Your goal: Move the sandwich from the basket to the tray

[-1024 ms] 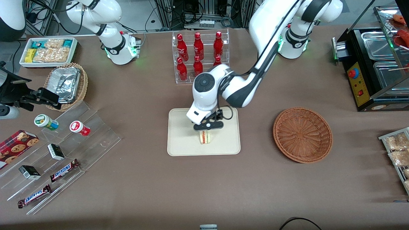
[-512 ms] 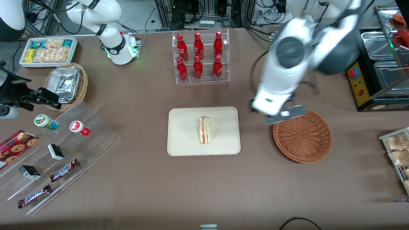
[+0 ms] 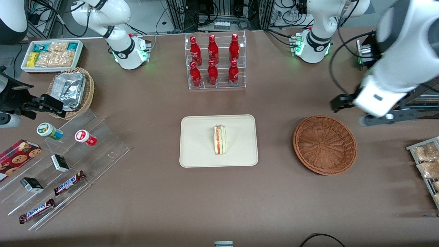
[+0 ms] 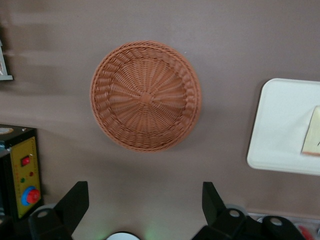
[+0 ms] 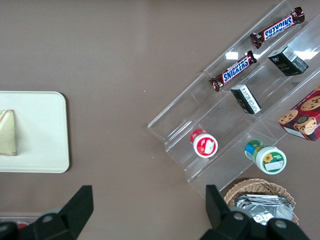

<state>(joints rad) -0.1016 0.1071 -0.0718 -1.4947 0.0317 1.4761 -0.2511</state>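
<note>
Sandwich (image 3: 220, 139) on tray (image 3: 195, 151) — pincer (image 4: 145, 207) spread, high above basket (image 3: 324, 144).

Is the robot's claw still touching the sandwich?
Apart. In the front view the gripper hangs open above the table past the basket, while the sandwich lies alone on the tray.

Brown table (image 3: 154, 206) fills scene. Clear bottle rack (image 3: 215, 61) toward rear edge, tiered acrylic shelf (image 3: 65, 164) at parked arm's end, black warmer (image 3: 398, 79) at working arm's end. Cables (image 3: 219, 13) past rear edge. Even overhead light.
</note>
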